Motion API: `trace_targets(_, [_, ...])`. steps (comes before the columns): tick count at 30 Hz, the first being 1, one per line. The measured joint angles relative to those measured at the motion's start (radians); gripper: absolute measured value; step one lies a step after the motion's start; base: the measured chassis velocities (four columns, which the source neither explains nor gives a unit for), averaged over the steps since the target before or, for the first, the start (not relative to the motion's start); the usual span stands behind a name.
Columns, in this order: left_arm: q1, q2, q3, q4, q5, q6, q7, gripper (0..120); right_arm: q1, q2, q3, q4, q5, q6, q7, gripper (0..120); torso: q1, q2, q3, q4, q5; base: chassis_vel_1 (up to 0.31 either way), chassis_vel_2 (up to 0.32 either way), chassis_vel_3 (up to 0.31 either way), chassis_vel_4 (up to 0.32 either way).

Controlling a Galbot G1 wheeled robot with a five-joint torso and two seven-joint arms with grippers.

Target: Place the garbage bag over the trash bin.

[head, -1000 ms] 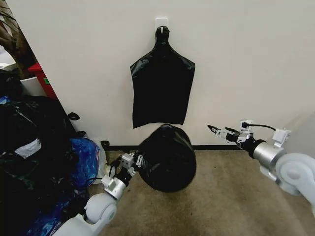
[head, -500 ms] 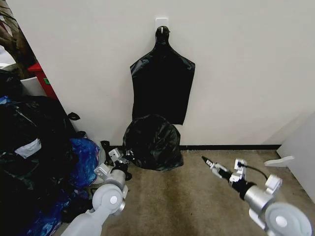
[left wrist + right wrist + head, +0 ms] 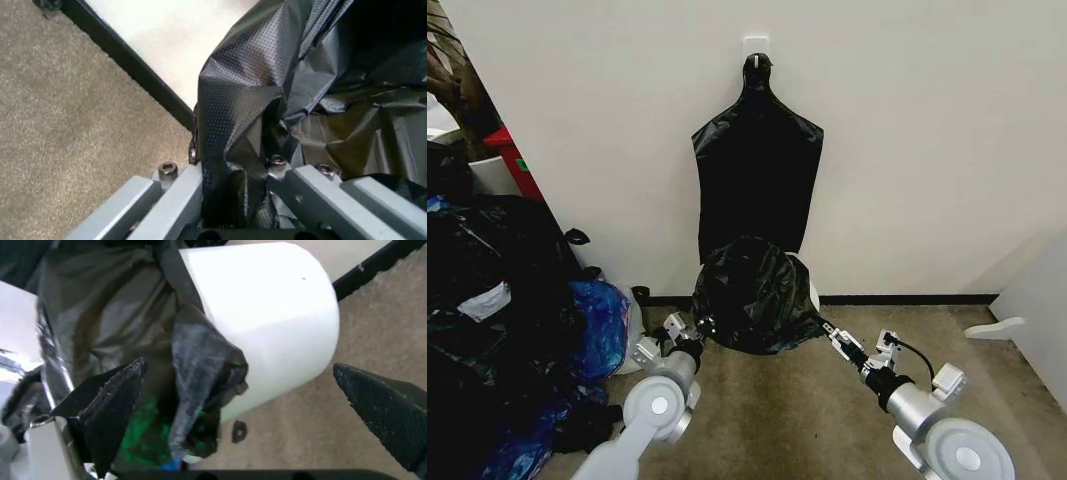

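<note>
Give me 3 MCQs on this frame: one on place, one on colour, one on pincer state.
1. Where does the trash bin stand?
A. on the carpet against the wall
B. on a shelf
C. in the heap of bags

2. What colour is the trash bin?
A. red
B. blue
C. cream-white

3. What is the left pincer doing?
A. hanging open in the air
B. clamped on the garbage bag
C. gripping the baseboard

Key: 1 A, its base meets carpet by the baseboard in the right wrist view; 2 C, the bare side is cream-white; 3 B, black film is pinched between its fingers in the left wrist view. The right pincer is open beside the bin.
</note>
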Motion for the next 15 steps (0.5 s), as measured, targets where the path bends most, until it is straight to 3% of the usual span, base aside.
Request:
trace_targets(12, [0.006, 0.011, -0.008, -0.064, -0.022, 0.019, -0.071, 3, 0.016, 0.002, -0.071, -0.159, -0.259, 0.069, -0.089, 100, 0.000, 0.000, 0.000, 0.0000, 0.0003, 0.000, 0.000, 0.000, 0.000])
trace_targets(15, [0.011, 0.020, -0.009, -0.098, -0.068, 0.032, -0.108, 3, 0.016, -0.005, -0.093, -0.258, -0.371, 0.159, -0.160, 100, 0.000, 0.000, 0.000, 0.0000, 0.0003, 0.000, 0.000, 0.000, 0.000])
